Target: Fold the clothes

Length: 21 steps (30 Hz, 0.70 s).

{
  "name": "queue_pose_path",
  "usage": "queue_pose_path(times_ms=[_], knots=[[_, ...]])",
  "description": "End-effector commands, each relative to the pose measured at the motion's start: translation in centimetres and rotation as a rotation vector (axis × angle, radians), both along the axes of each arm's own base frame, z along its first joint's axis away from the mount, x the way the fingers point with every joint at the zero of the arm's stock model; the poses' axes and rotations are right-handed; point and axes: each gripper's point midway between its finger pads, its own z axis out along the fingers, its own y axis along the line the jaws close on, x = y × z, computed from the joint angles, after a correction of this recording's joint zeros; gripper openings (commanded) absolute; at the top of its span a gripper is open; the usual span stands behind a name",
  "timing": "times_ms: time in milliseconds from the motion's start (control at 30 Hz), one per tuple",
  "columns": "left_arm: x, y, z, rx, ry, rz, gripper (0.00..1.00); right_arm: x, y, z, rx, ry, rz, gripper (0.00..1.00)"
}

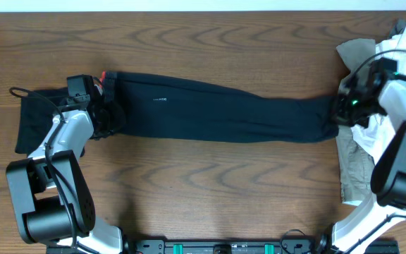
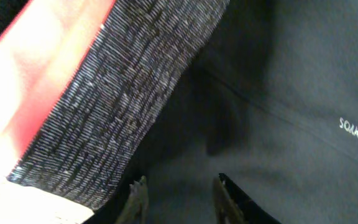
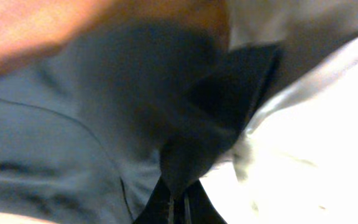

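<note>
I see 2 arms: the left arm [image 1: 65,134] and the right arm [image 1: 404,99] both have white link shells between bulky black cylindrical joints. Thin black cables [image 1: 34,95] loop beside them. A small green light [image 1: 356,103] glows near the right wrist. On my wrist feeds, the left gripper [image 2: 179,200] shows 2 dark, narrow fingertips [image 2: 232,199]; the right gripper [image 3: 178,208] looks black.

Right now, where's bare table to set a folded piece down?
Two bare strips of table: one between the navy trousers and the far edge, one between the trousers and the near edge. Crowded: left end, black garment beside the left gripper; right end, white and khaki pile beside the right gripper.
</note>
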Motion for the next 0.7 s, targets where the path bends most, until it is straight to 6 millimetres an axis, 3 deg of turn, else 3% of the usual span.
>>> queue_pose_path(times_ms=[0, 233, 367, 500, 667], knots=[[0.4, -1.6, 1.0, -0.071, -0.035, -0.080, 0.31, 1.5, -2.5, 5.3, -0.079, -0.125, -0.037, 0.01], [0.2, -3.1, 3.2, -0.123, -0.078, -0.120, 0.31, 0.6, -4.9, 7.7, -0.173, -0.093, -0.076, 0.01], [0.2, -3.1, 3.7, -0.113, -0.096, -0.134, 0.32, 0.6, -4.7, 8.2, -0.173, -0.093, -0.058, 0.01], [0.1, -3.1, 3.7, -0.115, -0.091, -0.134, 0.32, 0.5, -2.0, 8.4, -0.147, -0.072, 0.018, 0.01], [-0.3, -3.2, 3.5, -0.116, -0.072, -0.131, 0.32, 0.7, 3.7, 8.3, -0.131, -0.051, 0.147, 0.01]])
